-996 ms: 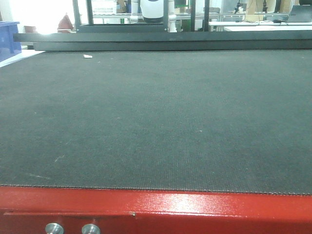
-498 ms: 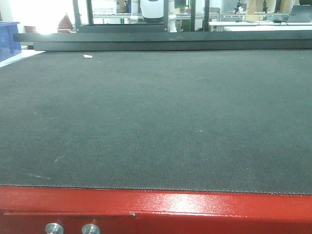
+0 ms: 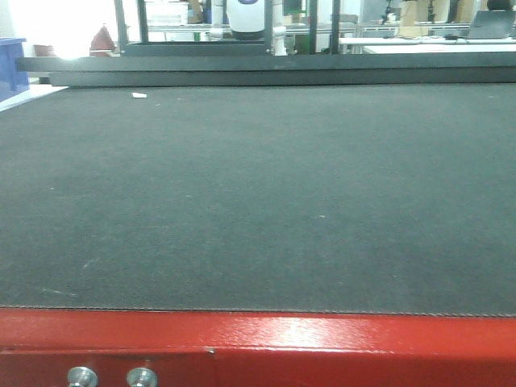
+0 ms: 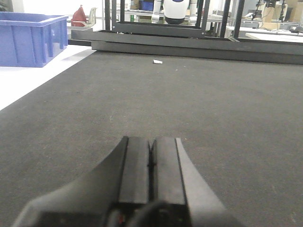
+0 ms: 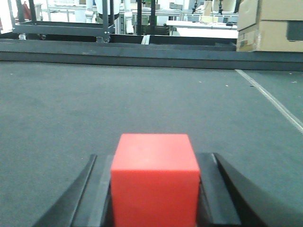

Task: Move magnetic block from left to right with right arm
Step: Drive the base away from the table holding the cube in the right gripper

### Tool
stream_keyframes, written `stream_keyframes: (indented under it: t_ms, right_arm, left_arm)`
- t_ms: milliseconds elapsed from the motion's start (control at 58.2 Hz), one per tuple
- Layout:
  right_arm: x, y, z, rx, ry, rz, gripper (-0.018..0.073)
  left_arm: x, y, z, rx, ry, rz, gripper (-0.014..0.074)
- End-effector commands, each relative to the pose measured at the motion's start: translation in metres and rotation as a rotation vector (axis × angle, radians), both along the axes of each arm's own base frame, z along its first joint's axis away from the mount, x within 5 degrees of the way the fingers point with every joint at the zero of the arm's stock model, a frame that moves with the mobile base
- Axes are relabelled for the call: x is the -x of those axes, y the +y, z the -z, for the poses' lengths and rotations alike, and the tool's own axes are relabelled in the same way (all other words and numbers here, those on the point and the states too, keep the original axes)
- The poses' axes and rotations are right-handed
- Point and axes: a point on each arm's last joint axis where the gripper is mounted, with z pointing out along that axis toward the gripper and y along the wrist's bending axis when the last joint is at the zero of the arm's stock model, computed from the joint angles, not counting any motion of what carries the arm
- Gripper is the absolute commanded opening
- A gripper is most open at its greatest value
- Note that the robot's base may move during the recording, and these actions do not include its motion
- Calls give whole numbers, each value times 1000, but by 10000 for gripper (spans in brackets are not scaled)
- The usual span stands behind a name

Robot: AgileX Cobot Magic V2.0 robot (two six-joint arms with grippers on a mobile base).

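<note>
One magnetic block (image 5: 155,179), one left gripper (image 4: 150,142), one right gripper (image 5: 155,158), one blue bin (image 4: 31,38) beyond the desk's (image 4: 236,118) left edge, one white scrap (image 3: 139,95) near its far edge, two silver bolts (image 3: 82,376) (image 3: 142,376)

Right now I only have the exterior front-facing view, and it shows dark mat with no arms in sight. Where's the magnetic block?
Observer: The right wrist view shows the magnetic block, bright red, sitting in the right pincer.
Reviewer: Is it actually gripped?
Observer: A dark finger sits flush against each side of it, so it looks clamped. Whether it's off the mat I can't tell.
Reviewer: And the left arm?
Observer: The left wrist view shows the left pincer shut with nothing in it, its two halves pressed together over the mat.
</note>
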Motion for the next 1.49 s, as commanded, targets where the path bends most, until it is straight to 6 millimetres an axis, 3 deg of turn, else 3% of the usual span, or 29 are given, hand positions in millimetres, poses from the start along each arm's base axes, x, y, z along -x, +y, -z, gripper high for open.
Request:
stream_keyframes:
  t_ms: [0, 1476]
  right_arm:
    - [2, -1, -17, 13, -101, 12, 245]
    - [2, -1, -17, 13, -101, 12, 245]
  left_arm:
    - [1, 0, -5, 15, -83, 4, -126]
    - [1, 0, -5, 15, -83, 4, -126]
